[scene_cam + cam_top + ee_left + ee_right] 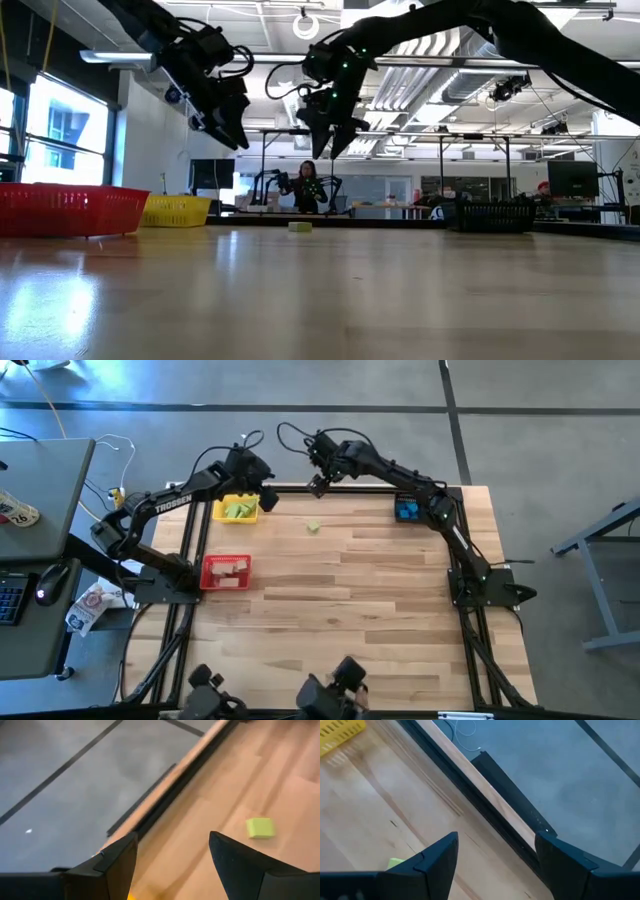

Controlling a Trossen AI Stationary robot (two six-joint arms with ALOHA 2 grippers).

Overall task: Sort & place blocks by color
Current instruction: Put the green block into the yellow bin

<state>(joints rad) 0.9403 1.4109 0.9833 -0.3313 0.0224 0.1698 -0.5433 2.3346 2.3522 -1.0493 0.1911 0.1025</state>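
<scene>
Sorting nearly done: green blocks [238,509] in yellow bin [219,515], tan blocks [229,570] in red bin [212,582], blue blocks [406,511] in black bin [398,503]. One green block [314,526] left on worktop [350,600], below and between left jaws [268,499] and right jaws [318,488]; both released, empty.

white "trossen" lettering runs along the left arm [165,503]; nothing else is readable.

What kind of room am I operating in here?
Likely a robotics lab or workshop: a wooden table on bare concrete floor, exposed ceiling ducts, another robot rig and monitors behind.
</scene>
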